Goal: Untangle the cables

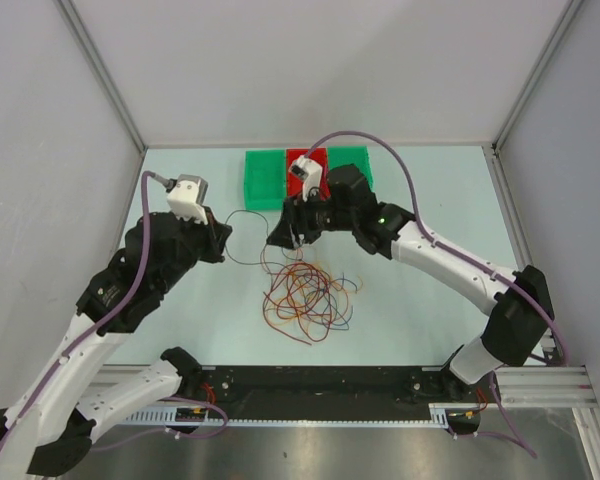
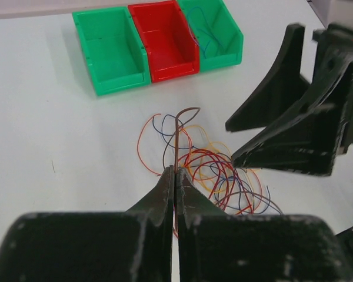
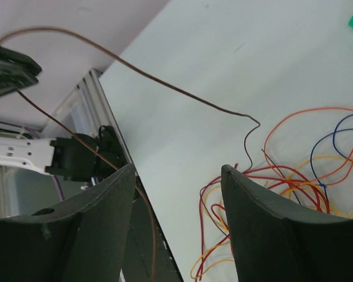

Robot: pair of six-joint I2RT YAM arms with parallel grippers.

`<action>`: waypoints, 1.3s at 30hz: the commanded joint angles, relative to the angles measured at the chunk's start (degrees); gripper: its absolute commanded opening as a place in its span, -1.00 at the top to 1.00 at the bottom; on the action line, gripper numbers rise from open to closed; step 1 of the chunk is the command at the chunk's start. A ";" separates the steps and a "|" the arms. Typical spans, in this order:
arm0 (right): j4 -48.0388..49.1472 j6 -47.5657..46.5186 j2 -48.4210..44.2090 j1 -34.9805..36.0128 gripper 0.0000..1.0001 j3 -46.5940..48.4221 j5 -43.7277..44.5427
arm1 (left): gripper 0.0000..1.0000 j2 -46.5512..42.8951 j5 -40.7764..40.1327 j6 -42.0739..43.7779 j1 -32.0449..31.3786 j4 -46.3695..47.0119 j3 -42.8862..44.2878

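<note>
Aloft, left end effector [image 2: 175, 170] tight on brown cable [image 2: 176, 135]; right end effector [image 3: 177, 169] open.

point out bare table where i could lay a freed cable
Bare table right of the cables, bordered by the right arm, and the far right corner beside the bins. Crowded: between the left end effector and right end effector, where a brown cable stretches.
</note>
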 commanded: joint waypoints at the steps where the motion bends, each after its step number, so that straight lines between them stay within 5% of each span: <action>1: 1.04 -4.92 0.72 3.01 -0.26 -1.03 9.67 | 0.99 -0.49 1.74 1.62 0.32 1.79 -0.49; 27: 26.00 -2.00 13.73 8.46 0.05 -7.02 25.22 | 0.99 -3.04 1.65 0.74 0.23 1.44 -1.54; 39: 27.77 -5.17 13.38 10.40 0.88 -8.25 33.15 | 0.99 -3.22 0.69 0.48 0.23 1.27 -1.99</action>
